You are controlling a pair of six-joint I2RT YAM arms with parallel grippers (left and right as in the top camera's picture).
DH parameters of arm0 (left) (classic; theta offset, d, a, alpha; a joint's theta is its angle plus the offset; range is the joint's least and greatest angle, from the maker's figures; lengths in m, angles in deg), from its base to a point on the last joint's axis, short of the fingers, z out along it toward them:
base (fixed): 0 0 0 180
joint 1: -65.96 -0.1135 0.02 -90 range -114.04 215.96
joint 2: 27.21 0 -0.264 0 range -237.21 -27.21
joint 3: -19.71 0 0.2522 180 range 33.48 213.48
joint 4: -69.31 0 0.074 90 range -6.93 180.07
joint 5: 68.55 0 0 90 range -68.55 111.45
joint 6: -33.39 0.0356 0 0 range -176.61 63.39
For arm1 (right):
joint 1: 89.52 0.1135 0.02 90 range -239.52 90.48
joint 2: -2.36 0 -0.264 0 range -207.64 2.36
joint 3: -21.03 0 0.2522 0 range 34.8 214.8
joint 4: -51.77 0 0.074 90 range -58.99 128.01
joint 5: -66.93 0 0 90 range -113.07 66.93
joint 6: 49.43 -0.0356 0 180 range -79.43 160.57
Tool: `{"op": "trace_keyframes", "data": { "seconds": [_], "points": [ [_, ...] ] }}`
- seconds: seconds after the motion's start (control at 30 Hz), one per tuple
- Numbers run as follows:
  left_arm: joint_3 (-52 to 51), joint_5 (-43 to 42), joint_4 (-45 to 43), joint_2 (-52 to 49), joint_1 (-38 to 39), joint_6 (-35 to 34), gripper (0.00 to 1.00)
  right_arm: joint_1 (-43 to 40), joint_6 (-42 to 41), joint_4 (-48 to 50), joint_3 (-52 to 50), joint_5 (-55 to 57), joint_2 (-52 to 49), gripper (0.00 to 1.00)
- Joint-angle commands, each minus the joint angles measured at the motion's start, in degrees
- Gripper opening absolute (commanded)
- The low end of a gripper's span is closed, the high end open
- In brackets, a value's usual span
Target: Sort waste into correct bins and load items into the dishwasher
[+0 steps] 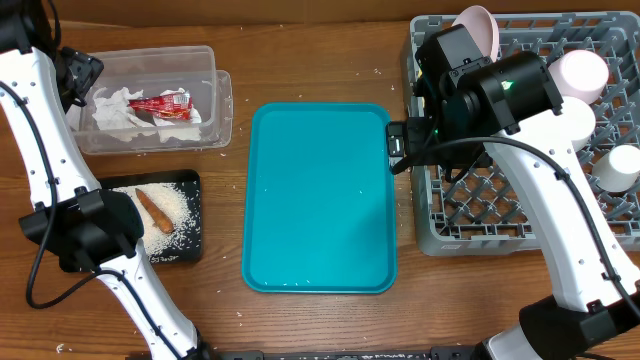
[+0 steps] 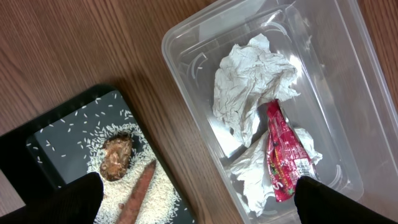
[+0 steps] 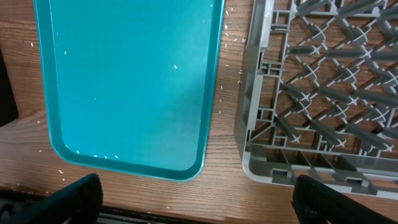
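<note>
Altogether: two napkins (image 2: 255, 81), one wrapper (image 2: 283, 155), one tub (image 2: 348, 93).

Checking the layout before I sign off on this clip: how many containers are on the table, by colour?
clear tub: 1
black tray: 1
teal tray: 1
grey dish rack: 1
Total: 4

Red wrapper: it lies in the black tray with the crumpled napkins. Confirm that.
Not right. The red wrapper lies in the clear tub with the crumpled napkins; the black tray holds rice instead. The left wrist view shows it.
</note>
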Motion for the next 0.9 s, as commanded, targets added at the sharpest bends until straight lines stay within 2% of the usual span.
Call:
{"op": "trace_keyframes", "data": {
  "seconds": [0.0,0.2,0.33,0.47,0.7,0.87],
  "points": [
    [0.0,-0.02,-0.09,0.24,0.24,0.22,1.0,0.42,1.2,0.15,-0.2,-0.13,0.92,1.0],
    [0.0,-0.02,-0.09,0.24,0.26,0.22,1.0,0.13,3.02,1.68,-0.28,-1.29,1.27,1.0],
    [0.0,-0.02,-0.09,0.24,0.24,0.22,1.0,0.11,8.87,11.76,-2.14,-1.86,4.83,1.0],
    [0.0,-0.02,-0.09,0.24,0.26,0.22,1.0,0.09,10.12,20.17,-6.82,-3.63,10.23,1.0],
    [0.0,-0.02,-0.09,0.24,0.26,0.22,1.0,-0.81,10.73,36.15,-24.41,-3.78,22.38,1.0],
    [0.0,-0.02,-0.09,0.24,0.24,0.22,1.0,-3.45,10.71,50.8,-43.1,-7.69,32.02,1.0]
  ]
}}
